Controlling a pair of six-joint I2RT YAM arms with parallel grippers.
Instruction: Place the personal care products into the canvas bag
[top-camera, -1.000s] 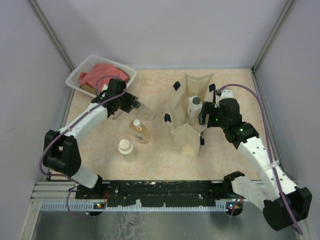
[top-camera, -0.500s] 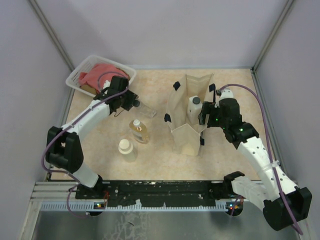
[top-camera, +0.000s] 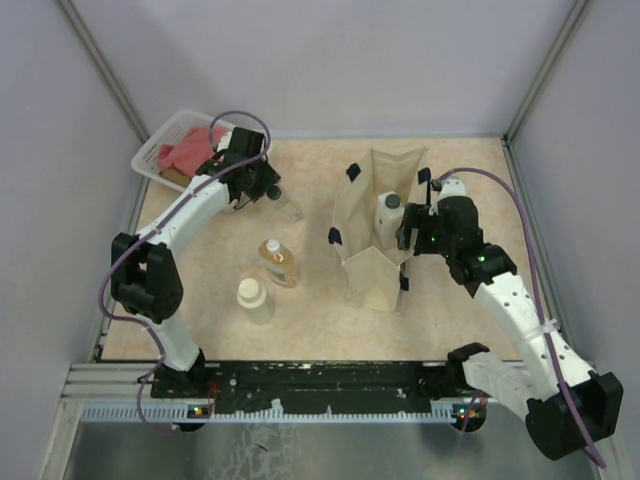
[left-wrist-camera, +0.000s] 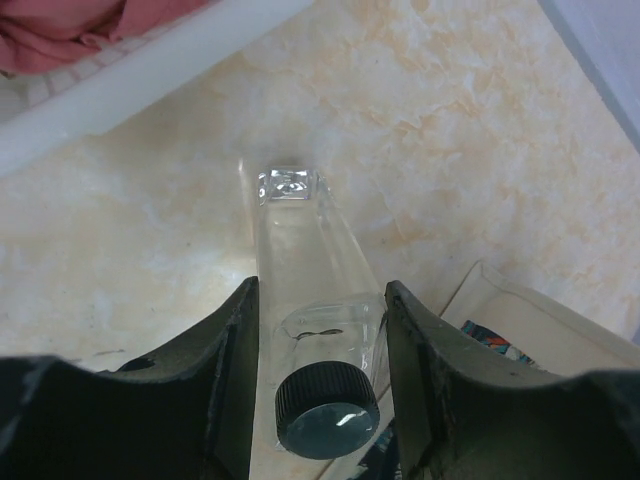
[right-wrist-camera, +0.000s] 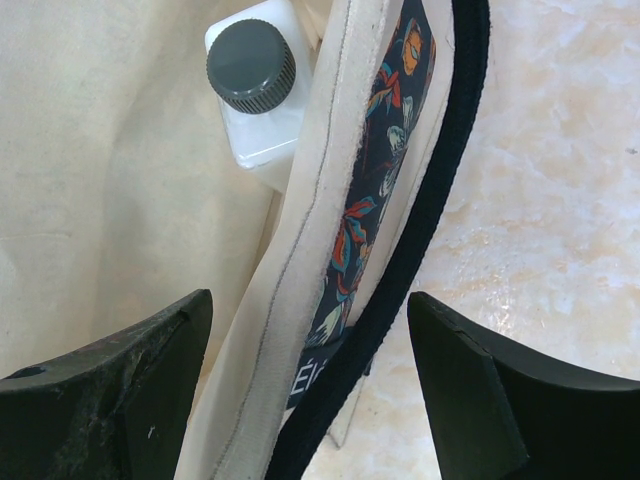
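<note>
My left gripper (top-camera: 268, 193) is shut on the clear bottle with a dark cap (top-camera: 285, 207), near the basket. In the left wrist view the fingers press both sides of the bottle (left-wrist-camera: 310, 290) just below its cap. The amber bottle (top-camera: 277, 260) stands on the table, and the squat cream bottle (top-camera: 254, 298) stands in front of it. The white bottle with a black cap (top-camera: 389, 212) stands inside the beige canvas bag (top-camera: 375, 275). My right gripper (top-camera: 412, 232) is open, straddling the bag's right rim (right-wrist-camera: 300, 250) and black strap (right-wrist-camera: 420, 220). The white bottle (right-wrist-camera: 255, 85) shows beyond.
A white lattice basket (top-camera: 160, 150) with a red cloth (top-camera: 190, 150) stands at the back left, close behind the left gripper; its rim (left-wrist-camera: 150, 60) shows in the left wrist view. Grey walls close in the table at the back and sides.
My left gripper has moved back with the clear bottle, nearer the basket. The right arm and bag have not moved.
</note>
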